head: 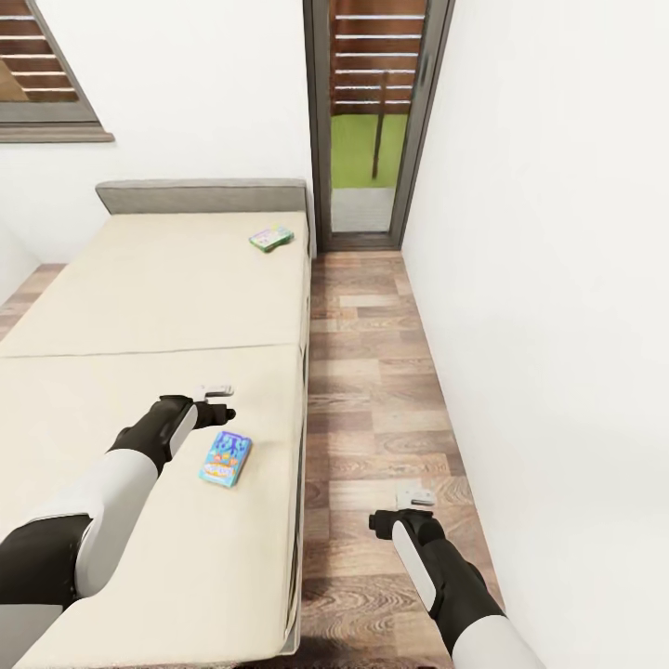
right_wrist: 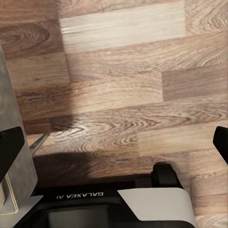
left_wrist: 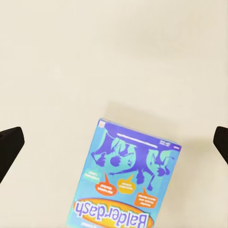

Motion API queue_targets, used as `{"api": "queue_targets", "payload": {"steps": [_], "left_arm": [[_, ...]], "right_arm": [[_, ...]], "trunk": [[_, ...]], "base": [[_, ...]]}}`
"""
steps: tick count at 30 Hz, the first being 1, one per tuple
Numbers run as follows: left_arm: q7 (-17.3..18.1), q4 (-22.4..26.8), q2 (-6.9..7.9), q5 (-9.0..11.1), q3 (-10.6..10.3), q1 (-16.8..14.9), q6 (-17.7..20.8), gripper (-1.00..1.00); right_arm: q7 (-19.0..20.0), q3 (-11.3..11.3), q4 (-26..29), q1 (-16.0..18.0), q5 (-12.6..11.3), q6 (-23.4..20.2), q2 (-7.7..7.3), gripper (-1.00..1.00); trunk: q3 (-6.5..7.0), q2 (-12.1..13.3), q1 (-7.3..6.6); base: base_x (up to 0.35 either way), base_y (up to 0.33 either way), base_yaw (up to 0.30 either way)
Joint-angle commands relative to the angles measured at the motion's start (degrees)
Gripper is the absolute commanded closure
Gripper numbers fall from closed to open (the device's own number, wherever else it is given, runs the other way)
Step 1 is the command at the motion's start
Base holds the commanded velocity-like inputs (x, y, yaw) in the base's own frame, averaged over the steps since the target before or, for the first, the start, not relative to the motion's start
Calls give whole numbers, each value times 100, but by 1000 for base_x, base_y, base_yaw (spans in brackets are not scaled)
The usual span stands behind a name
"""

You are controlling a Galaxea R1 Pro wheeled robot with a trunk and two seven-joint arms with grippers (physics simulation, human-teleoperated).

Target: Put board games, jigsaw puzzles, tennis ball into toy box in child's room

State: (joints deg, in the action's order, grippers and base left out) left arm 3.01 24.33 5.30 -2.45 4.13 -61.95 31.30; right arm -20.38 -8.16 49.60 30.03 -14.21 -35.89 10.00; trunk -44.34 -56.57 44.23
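Bed (head: 139, 307) dominates the head view, its beige mattress carrying two board games. The blue board game (head: 225, 458) lies flat near the mattress's right edge, and the left pincer (head: 216, 401) hovers just beyond it, toward the headboard, released, its two dark fingertips (left_wrist: 9, 145) spread wide at the margins of the left wrist view with the box's lettered face (left_wrist: 126, 183) between and below them. That looks like a line-up for a top-down pick. The green board game (head: 271, 239) sits well apart, near the bed's far right corner by the headboard. The right pincer (head: 413, 502) hangs over the wood floor (head: 372, 372) alongside the bed, released, holding nothing. Open mattress surrounds the blue box on three sides; the narrow floor strip between bed and white wall leaves the base little turning room.
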Motion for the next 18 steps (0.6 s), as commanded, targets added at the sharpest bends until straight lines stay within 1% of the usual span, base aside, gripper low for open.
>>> {"api": "queue_targets", "payload": {"steps": [1, 18], "left_arm": [[30, 10, -3, -27, 38, -1, 33, -100], [24, 10, -3, -27, 44, -1, 36, -100]], "right_arm": [[-52, -10, 6, 3, -55, -14, 0, -100], [-52, -10, 6, 3, -55, -14, 0, -100]], "trunk": [[-14, -3, 0], [-175, -3, 0]], "base": [[0, 0, 0], [0, 0, 0]]}}
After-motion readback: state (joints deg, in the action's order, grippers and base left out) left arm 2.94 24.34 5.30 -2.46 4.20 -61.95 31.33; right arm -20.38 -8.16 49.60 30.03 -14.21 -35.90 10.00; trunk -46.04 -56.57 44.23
